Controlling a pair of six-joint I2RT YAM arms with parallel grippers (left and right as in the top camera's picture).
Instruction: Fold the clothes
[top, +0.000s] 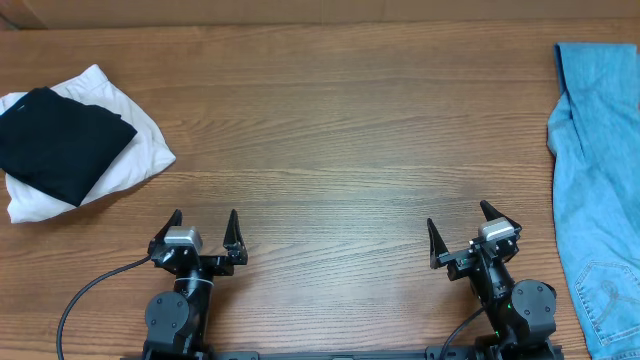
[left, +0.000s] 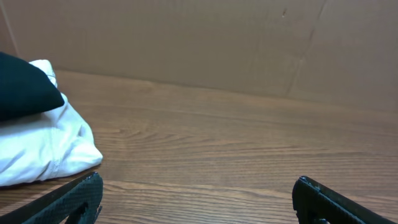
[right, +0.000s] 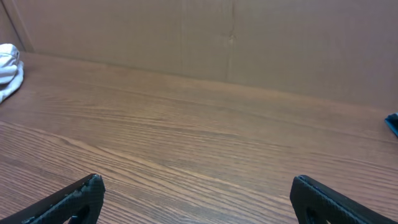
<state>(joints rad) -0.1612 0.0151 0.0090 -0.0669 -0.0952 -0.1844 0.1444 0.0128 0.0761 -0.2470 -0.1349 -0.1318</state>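
A folded black garment (top: 58, 140) lies on top of a folded white garment (top: 135, 150) at the far left of the table; both also show in the left wrist view, black (left: 25, 90) over white (left: 50, 146). Blue jeans (top: 600, 170) lie unfolded along the right edge, running off the frame. A sliver of blue shows at the right edge of the right wrist view (right: 393, 123). My left gripper (top: 205, 225) is open and empty near the front edge. My right gripper (top: 462, 225) is open and empty, left of the jeans.
The wooden table (top: 330, 140) stretches between the two piles. A cardboard wall (left: 205, 43) stands behind the table's far edge.
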